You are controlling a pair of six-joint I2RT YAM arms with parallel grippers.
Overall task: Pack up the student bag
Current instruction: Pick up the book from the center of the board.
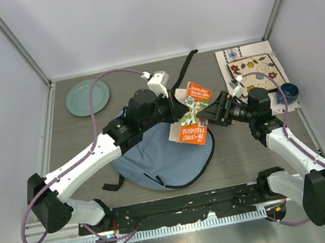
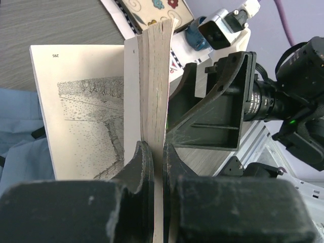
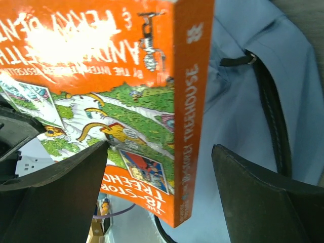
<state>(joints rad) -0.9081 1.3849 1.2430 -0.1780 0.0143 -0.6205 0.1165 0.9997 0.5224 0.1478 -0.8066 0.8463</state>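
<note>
An orange paperback [image 3: 126,101], its spine reading "Treehouse", is being pinched by the left gripper [image 2: 157,157]. The fingers are being pressed together on one edge of the book. In the left wrist view the block of pages is being fanned out beyond the fingers, and a printed page with a grey drawing is being shown to one side of them. The book is being held in the air just ahead of the left gripper, between the two grippers.

The right gripper [image 3: 159,152] is being held spread wide, with the book's spine edge lying between its two fingers. One finger is overlapping the cover in the right wrist view, though whether it is touching cannot be told. The other finger is standing apart from the spine.

The student bag [image 1: 157,160] is lying flat on the table [image 1: 237,152], below both grippers and under the book, with a black strap showing past the right gripper's free finger. A green plate [image 1: 87,97] is lying well to the left of the left gripper. A patterned mat [image 1: 254,67] and a dark blue cup [image 1: 288,93] are lying to the right of the right gripper.
</note>
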